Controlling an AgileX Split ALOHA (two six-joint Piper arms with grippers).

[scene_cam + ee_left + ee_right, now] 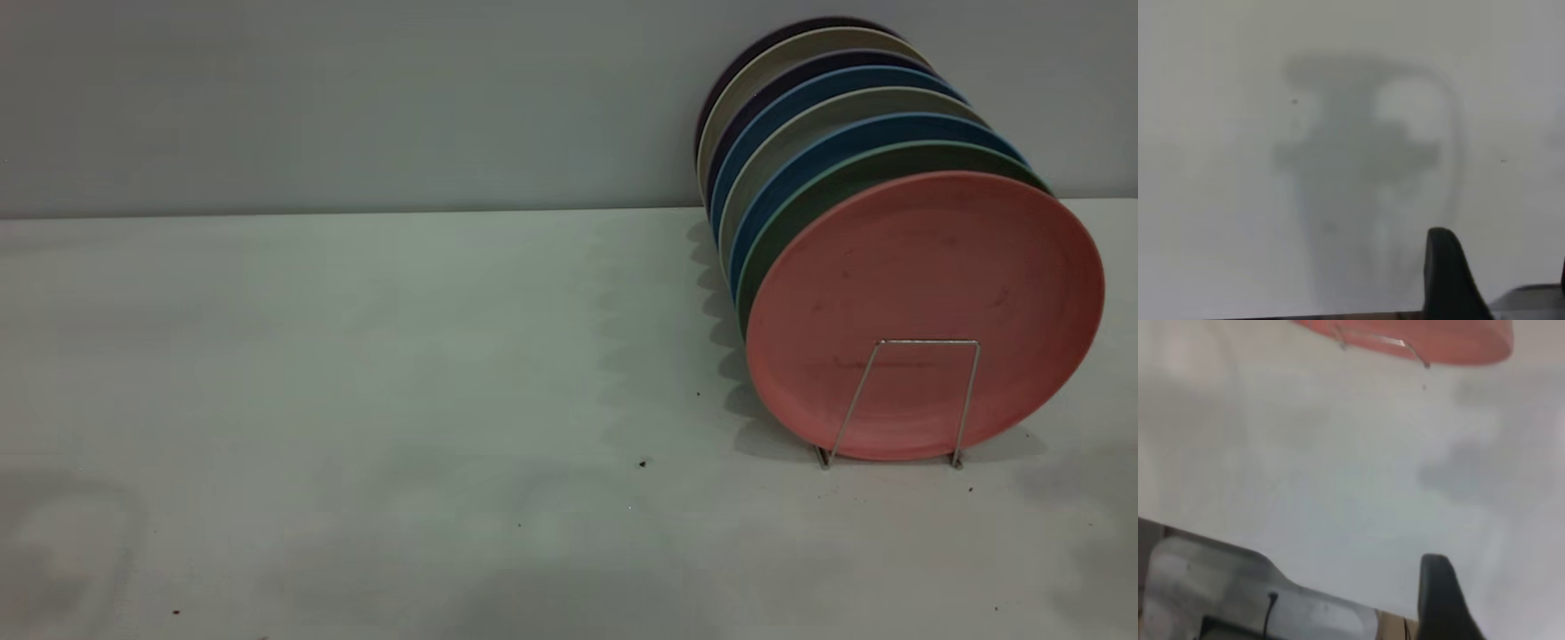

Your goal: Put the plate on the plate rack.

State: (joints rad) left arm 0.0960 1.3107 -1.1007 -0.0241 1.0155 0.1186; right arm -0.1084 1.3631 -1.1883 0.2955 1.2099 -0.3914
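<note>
Already racked: the plate (925, 311) stood on edge at the front of the row, in the plate rack (916, 391), one wire loop crossing its lower face.
Lean: the plate tipped back against the green plate (827, 191) behind it, as the whole row tipped toward the wall (356, 98).
Long axis: the row of plates ran from the front loop back toward the wall, on the right side of the table (356, 373) in the exterior view.
Nearer arm: by my judgement the right one, since its wrist view caught the plate's lower edge (1451, 340) and the wire loop (1378, 340) ahead of it across bare table, while the left wrist view showed only table (1218, 200) and shadow.
Right gripper: only one dark fingertip (1441, 600) showed; it touched nothing and held nothing, and I could not tell how far apart its fingers were.
Left gripper: again one dark fingertip (1448, 277) above bare table, nothing in it; its spread could not be told.
Exterior view: neither arm appeared, only faint shadows on the table.
Task standing: judged done, the plate seated and free of both grippers.
Coming move: likely none toward the plate, with both arms well apart from the rack.
</note>
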